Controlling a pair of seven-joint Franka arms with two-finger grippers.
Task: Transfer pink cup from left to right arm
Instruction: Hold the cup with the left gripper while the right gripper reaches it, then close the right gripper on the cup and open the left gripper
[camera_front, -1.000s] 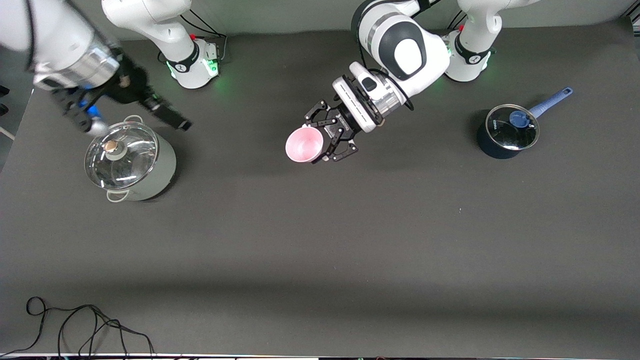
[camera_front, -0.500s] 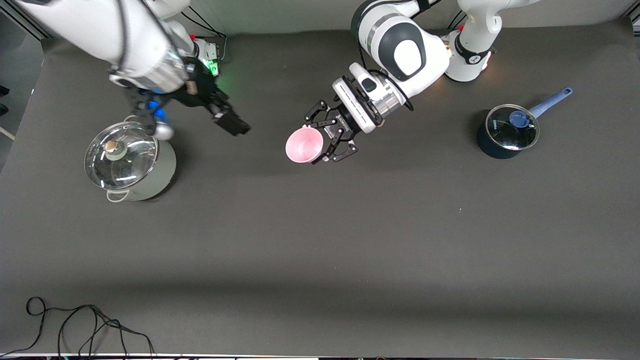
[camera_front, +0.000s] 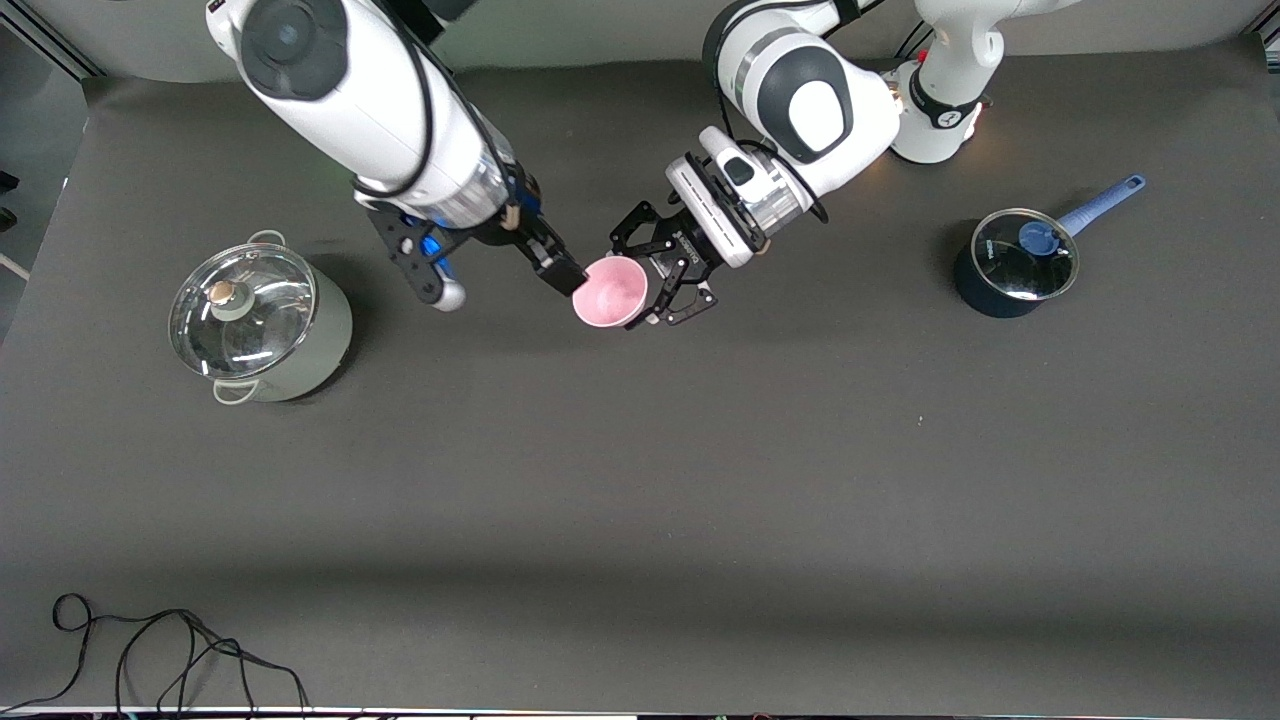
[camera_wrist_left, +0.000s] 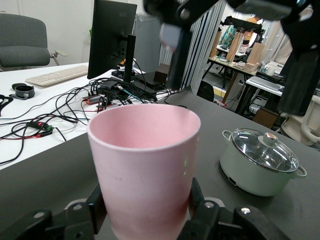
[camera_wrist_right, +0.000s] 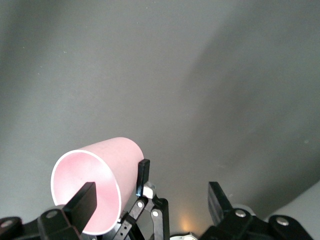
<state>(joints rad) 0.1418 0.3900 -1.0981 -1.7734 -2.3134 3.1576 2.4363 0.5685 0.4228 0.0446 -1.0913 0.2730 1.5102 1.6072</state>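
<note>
The pink cup (camera_front: 610, 290) is held upright over the table's middle by my left gripper (camera_front: 632, 285), whose black claw fingers (camera_front: 680, 300) are shut on its body. In the left wrist view the cup (camera_wrist_left: 145, 165) fills the space between the fingers (camera_wrist_left: 97, 202). My right gripper (camera_front: 495, 275) is open beside the cup's mouth, with one finger (camera_front: 560, 272) at the rim. In the right wrist view that finger (camera_wrist_right: 82, 202) lies across the cup's mouth (camera_wrist_right: 92, 185) and the other finger (camera_wrist_right: 219, 200) stands well apart. I cannot tell whether it touches the cup.
A grey-green pot with a glass lid (camera_front: 258, 325) stands toward the right arm's end. A dark blue saucepan with a lid (camera_front: 1015, 262) stands toward the left arm's end. A black cable (camera_front: 170, 650) lies at the table edge nearest the front camera.
My right arm has swung from over the grey-green pot across to the cup's mouth. My left gripper and the cup have stayed where they were.
</note>
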